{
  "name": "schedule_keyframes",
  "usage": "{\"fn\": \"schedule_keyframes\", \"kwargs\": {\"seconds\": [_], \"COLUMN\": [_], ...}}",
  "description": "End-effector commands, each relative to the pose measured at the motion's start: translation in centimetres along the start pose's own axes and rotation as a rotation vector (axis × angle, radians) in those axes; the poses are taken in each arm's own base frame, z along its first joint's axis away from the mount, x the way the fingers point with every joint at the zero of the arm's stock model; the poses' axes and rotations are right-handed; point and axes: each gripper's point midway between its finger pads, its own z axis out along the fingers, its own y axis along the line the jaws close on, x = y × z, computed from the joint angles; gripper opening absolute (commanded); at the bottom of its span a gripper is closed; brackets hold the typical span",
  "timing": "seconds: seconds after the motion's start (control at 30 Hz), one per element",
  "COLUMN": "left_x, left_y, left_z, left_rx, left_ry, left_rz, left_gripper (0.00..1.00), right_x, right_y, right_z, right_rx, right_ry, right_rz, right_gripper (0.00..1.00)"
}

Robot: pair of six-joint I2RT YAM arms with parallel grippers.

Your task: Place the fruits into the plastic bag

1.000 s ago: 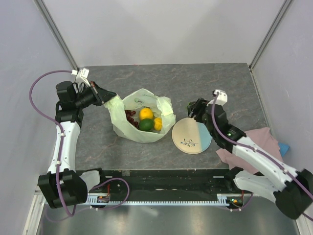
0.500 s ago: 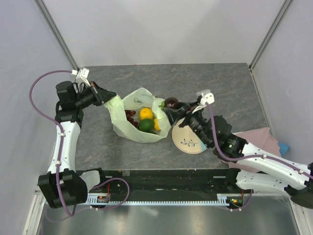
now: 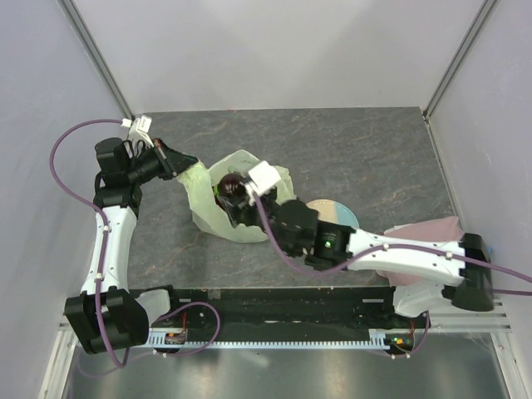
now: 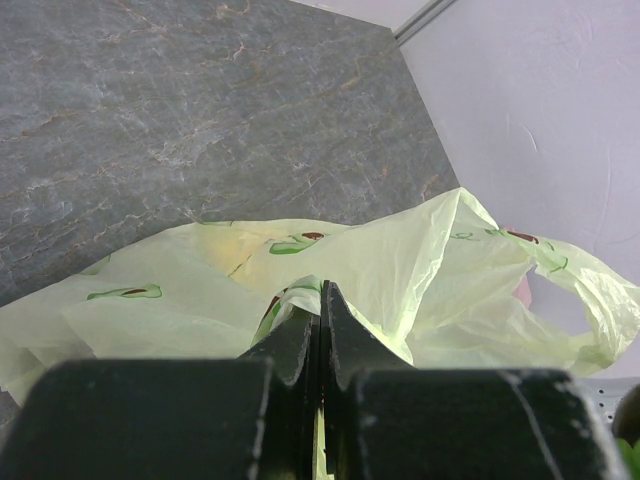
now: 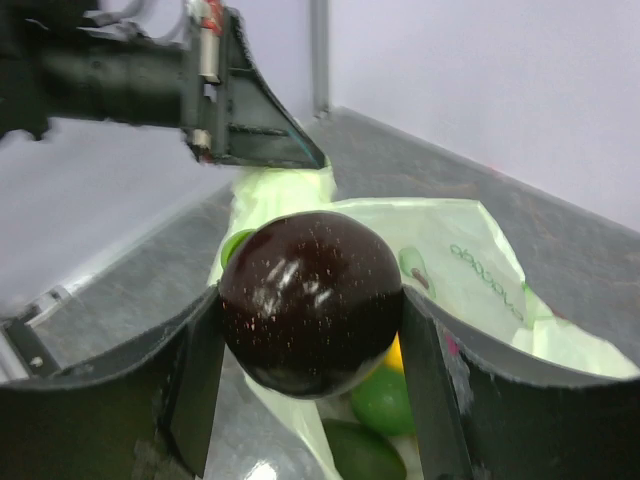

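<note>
Left end effector (image 4: 320, 305): I have it pinched fully together on a fold of the plastic bag (image 4: 430, 265) rim, lifted off the worktop (image 3: 357, 150). I judge this hold is there to pull the mouth up and open, so the thin film does not slump flat.

Right end effector (image 5: 312, 315): 2 fingers clamp the dark purple-brown round fruit (image 5: 310, 300) at its widest part, 1 on each side. The wide grip suits a smooth ball that could squirt out.

Where the fruit is: held in the air directly over the open bag mouth, not yet inside, from the top view.

Bag contents: green fruits (image 5: 383, 400) lie at the bottom below my held fruit, with a sliver of something yellow beside them.

Plate (image 3: 337, 214): partly hidden under my right arm, just beside the bag; I cannot tell if anything is on it.

Pink cloth (image 3: 420, 229): well apart, near my right base, no part in this.

Next, as I judge it: lower a little, then release, so the fruit drops among the others rather than onto the rim.

Risk: brushing the far rim could fold the mouth shut.
</note>
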Motion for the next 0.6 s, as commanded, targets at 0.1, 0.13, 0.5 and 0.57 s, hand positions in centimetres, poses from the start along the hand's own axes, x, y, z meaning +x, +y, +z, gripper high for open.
{"fn": "schedule_keyframes", "kwargs": {"seconds": [0.1,0.13,0.5,0.57], "left_x": [-0.6,-0.6,-0.6,-0.6], "left_y": [-0.5,-0.5,-0.5,-0.5], "left_z": [-0.2,-0.2,-0.2,-0.2], "left_rx": [0.017,0.016,0.018,0.017], "left_ry": [-0.018,-0.019,-0.017,-0.018], "left_rz": [0.049,0.048,0.048,0.048], "left_gripper": [0.02,0.01,0.02,0.02], "right_x": [5.0,5.5,13.1,15.0], "right_y": [-4.0,-4.3,-7.0,-6.9], "right_z": [5.3,5.6,7.2,7.6], "right_rx": [0.253,0.253,0.227,0.23], "right_ry": [0.284,0.297,0.485,0.527], "right_rz": [-0.034,-0.026,0.103,0.09], "right_gripper": [0.14,0.14,0.14,0.14]}}
